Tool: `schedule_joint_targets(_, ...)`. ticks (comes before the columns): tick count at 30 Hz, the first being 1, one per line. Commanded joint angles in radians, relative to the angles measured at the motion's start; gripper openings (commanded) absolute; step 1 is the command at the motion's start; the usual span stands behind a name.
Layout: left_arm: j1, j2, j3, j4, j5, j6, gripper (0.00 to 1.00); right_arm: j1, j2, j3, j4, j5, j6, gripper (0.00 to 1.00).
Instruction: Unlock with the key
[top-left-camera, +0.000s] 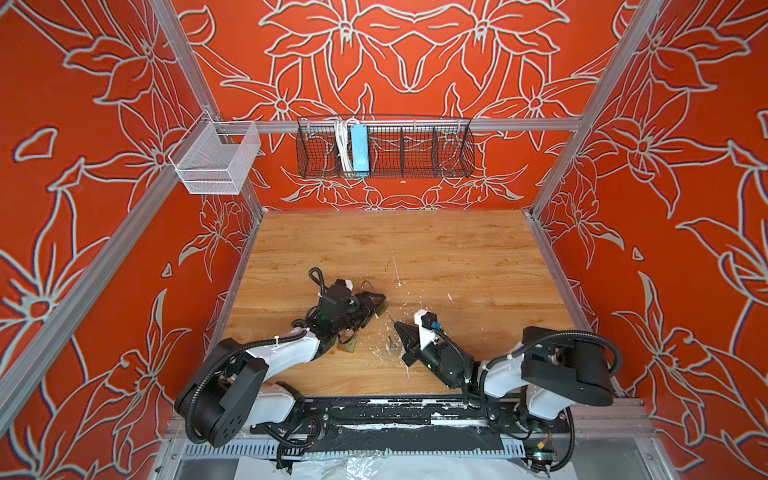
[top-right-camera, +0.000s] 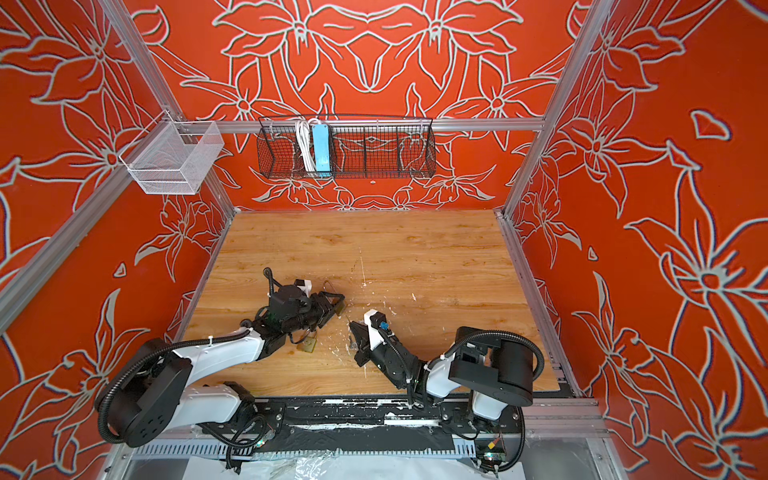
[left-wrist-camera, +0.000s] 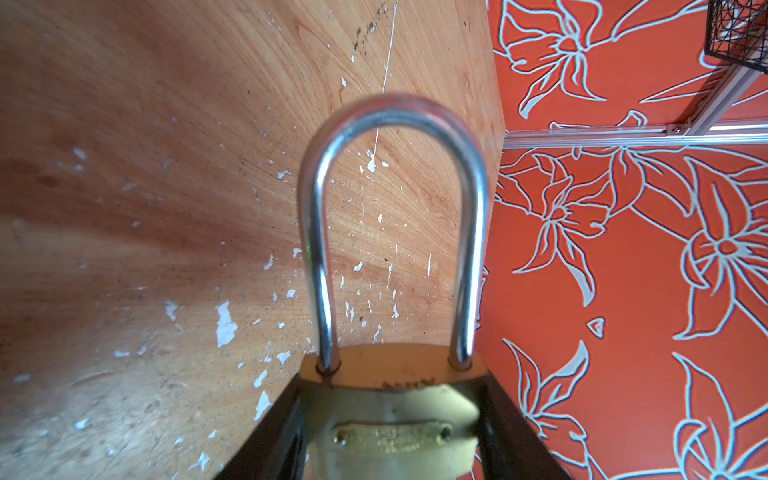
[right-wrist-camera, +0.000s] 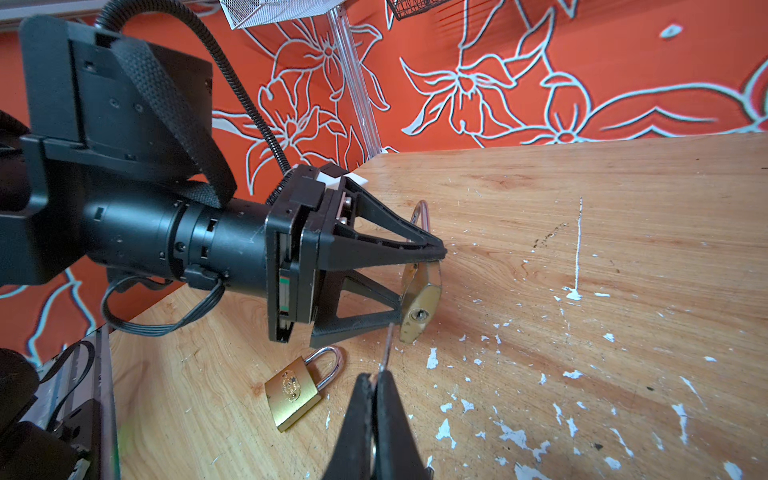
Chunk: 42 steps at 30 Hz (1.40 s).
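Note:
A brass padlock (right-wrist-camera: 420, 305) hangs above the table with my left gripper (right-wrist-camera: 420, 291) shut on its body. Its keyhole (right-wrist-camera: 419, 316) faces my right gripper (right-wrist-camera: 374, 376). In the left wrist view the black fingers (left-wrist-camera: 274, 432) flank the padlock's body (left-wrist-camera: 390, 432), and the steel shackle (left-wrist-camera: 390, 120) points away, closed. My right gripper is shut on the key, whose thin blade (right-wrist-camera: 387, 349) sticks out toward the lock. The blade's tip ends just beside the keyhole, outside it. In both top views the left gripper (top-left-camera: 376, 305) (top-right-camera: 338, 305) and right gripper (top-left-camera: 397, 326) (top-right-camera: 352, 326) nearly meet.
A second brass padlock (right-wrist-camera: 293, 392) (top-left-camera: 347, 345) lies flat on the wooden table (top-left-camera: 457, 257) under the left arm. White paint flecks dot the wood. A black wire basket (top-left-camera: 386, 145) hangs on the rear frame and a white mesh basket (top-left-camera: 216, 158) on the left side frame.

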Motion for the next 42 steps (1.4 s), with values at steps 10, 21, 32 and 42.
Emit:
schedule_joint_targets(10, 0.008, -0.011, 0.027, 0.093, 0.007, 0.011, 0.00, 0.010, -0.051, -0.029, 0.022, 0.005, -0.012, 0.00)
schedule_joint_targets(21, 0.008, -0.025, 0.007, 0.100, -0.014, -0.047, 0.00, 0.011, 0.050, 0.045, 0.023, -0.043, -0.012, 0.00)
schedule_joint_targets(32, 0.008, -0.079, -0.001, 0.077, -0.028, -0.040, 0.00, 0.009, 0.098, 0.081, 0.021, 0.076, -0.008, 0.00)
schedule_joint_targets(42, 0.008, -0.040, 0.008, 0.106, 0.003, -0.034, 0.00, -0.020, 0.101, 0.074, 0.021, 0.020, 0.010, 0.00)
